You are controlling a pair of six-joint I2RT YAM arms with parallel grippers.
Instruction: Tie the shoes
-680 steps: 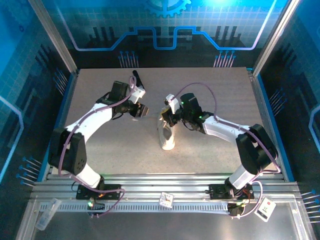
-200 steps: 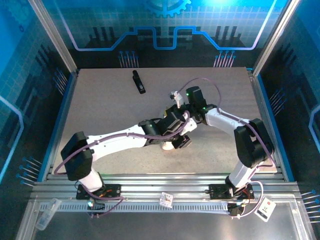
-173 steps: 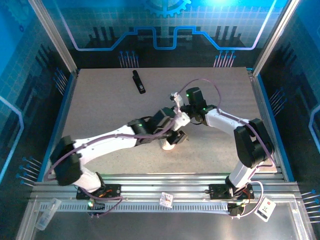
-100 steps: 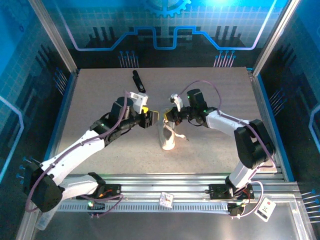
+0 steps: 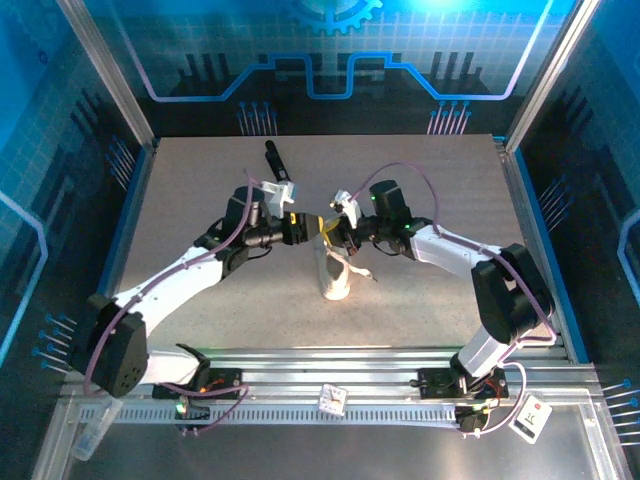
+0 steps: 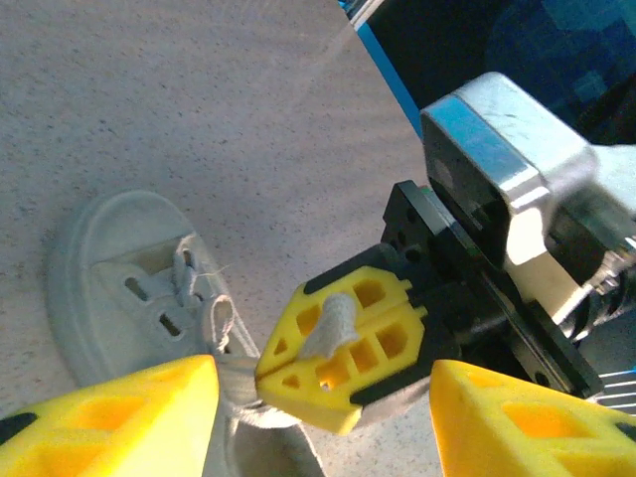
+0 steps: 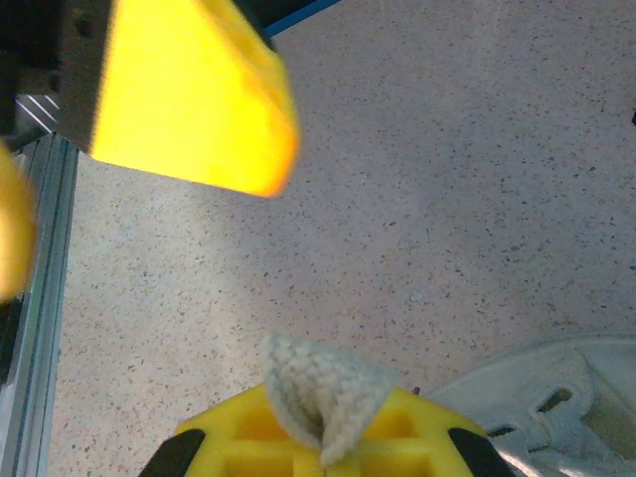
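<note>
Shows white sneaker at ctr of tabletop, sole down, lengthwise near-to-far, far end under the meeting fingertips. Note flat off-white laces threaded through eyelets, not yet knotted, w/ one loose end trailing on the surface just right of the shoe.

Note lace fold raised off the shoe & pinched in right fingers, clenched tight on it, doubled end poking out past the yellow tips. Prob. held up so as to offer a free-standing bight to the other arm.

Cf. left fingers: released, spread wide, grasping nothing. Placed either side of the right tips in left-wrist view, i.e. apparently lined up to receive or wrap the fold. Judged as loop-forming/handover step, w/ bow far from done.

Disregard black bar-shaped object, well apart toward far edge; no evident part in the tying.

Surface: pale, speckled, matte, flat. Likely offers only modest hold on so light a shoe, hence a case for gentle, mostly upward tension on the lace.

Surroundings: enclosure w/ blue-lit printed panels on far & side walls. Framed by aluminium posts at the corners. Bounded at near edge by slotted rail carrying both arm bases, w/ purple cabling looped along each arm.
</note>
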